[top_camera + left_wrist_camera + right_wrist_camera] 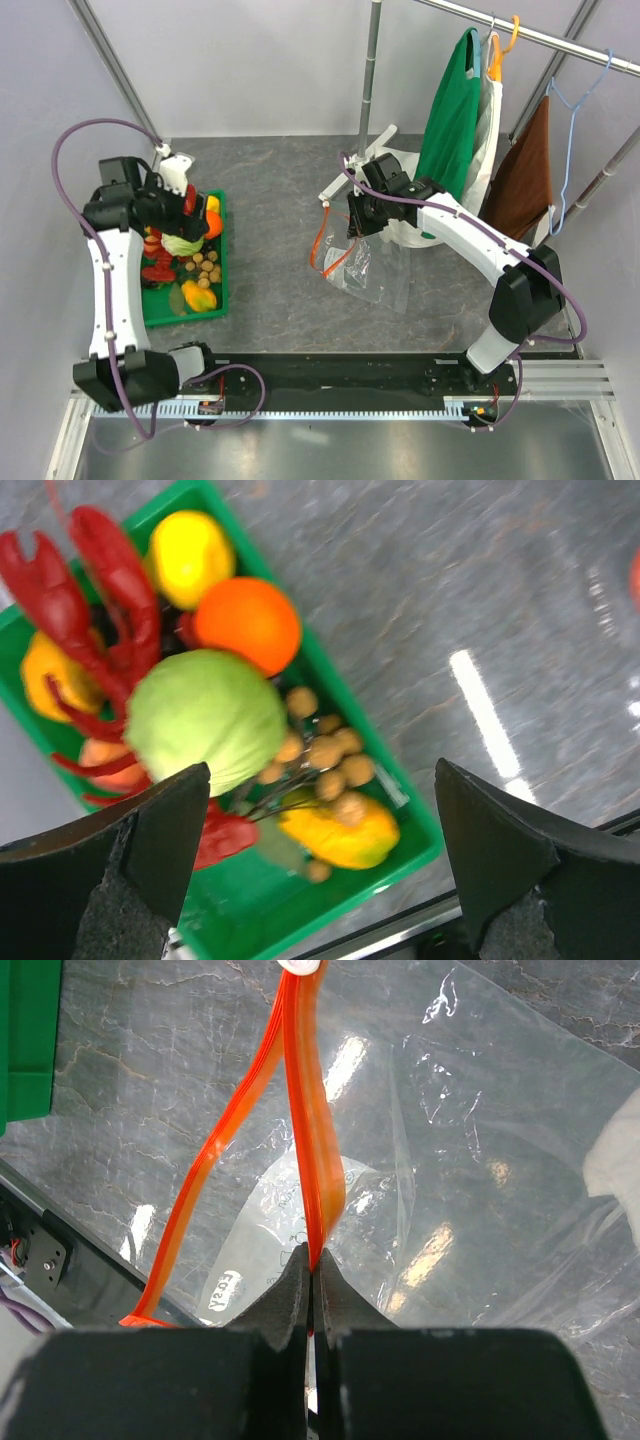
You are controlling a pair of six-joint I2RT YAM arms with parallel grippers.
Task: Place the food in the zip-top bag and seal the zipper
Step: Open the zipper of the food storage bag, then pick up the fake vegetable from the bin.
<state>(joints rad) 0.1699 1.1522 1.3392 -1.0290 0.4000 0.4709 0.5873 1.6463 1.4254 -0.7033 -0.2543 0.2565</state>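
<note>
Two grippers share the work. The right gripper (315, 1272) is pinched tight on one lip of the zipper (312, 1130), holding it up so the other lip bows away to one side and the bag (480, 1110) spreads open beneath and beyond its fingers. The left gripper (318, 810) hangs, jaws wide apart, over the cabbage (205, 720) and brown balls (325, 755) in the green tray (300, 920). No food looks bagged, so the first pick seems in hand: descend, then close on the cabbage just below it.

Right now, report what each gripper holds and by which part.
Right gripper pinches the zip-top bag by its zipper strip; left gripper holds nothing.
</note>
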